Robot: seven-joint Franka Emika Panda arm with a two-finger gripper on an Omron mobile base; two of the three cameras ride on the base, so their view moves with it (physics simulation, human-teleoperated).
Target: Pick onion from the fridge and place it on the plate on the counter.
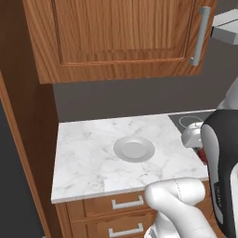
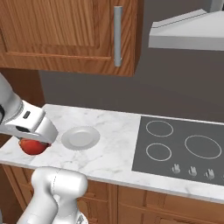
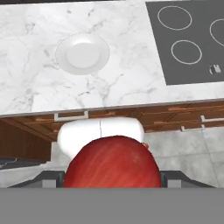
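I have the onion (image 3: 112, 162) pinched in my jaws, already out of the fridge and hanging above the front edge of the counter (image 2: 109, 148), so what is left is carrying it over the empty plate (image 2: 80, 138) and letting go.

Veined marble worktop (image 1: 93, 153), smooth; matt grey plate (image 1: 134, 149); glossy red onion (image 3: 113, 168); wooden drawers (image 1: 116, 211) with silvery metal handles (image 1: 127, 203).
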